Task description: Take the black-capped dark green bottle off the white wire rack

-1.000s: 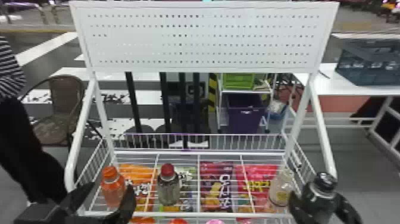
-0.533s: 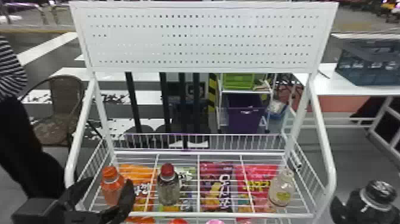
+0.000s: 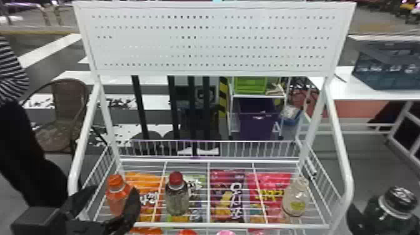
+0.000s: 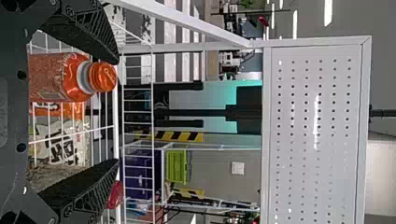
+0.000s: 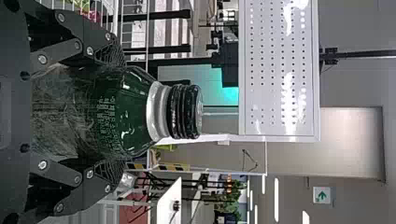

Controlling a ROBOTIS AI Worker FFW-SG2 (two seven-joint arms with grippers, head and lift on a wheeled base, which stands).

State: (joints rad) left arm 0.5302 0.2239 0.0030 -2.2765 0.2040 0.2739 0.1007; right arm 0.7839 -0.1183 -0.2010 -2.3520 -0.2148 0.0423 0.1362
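Item 1: right gripper [image 5: 119,114]. Your 2 fingers pinch the dark green bottle from opposite sides, on the body below its neck.

Item 2: black-capped dark green bottle [image 3: 390,220]. Between those fingers, roughly upright, its black cap [image 5: 189,112] beyond the fingertips. Bottle and fingers stand outside the side bar [image 3: 339,150] of the white wire rack [image 3: 187,225]. By my judgement, the lift-off is done; what remains is a steady carry away.

Item 3: left gripper [image 4: 116,112], parked at the rack's other end. Its 2 fingers are spread, pinching nothing. The orange bottle [image 3: 117,200] shows between them; whether it sits at fingertip depth, you cannot tell. The red-capped bottle [image 3: 176,200] stands to the right of those fingers.

Handling notes. Keep your squeeze even: the smooth, rounded body could slip or turn if you loosen. Hold the cap up and move slowly outward, so neither fingers nor bottle base swings back into the side bar. Avoid sweeping inward; the clear bottle [image 3: 295,200] stands just inside that bar, to the left of your pinching fingers. Leave the left gripper where it is.
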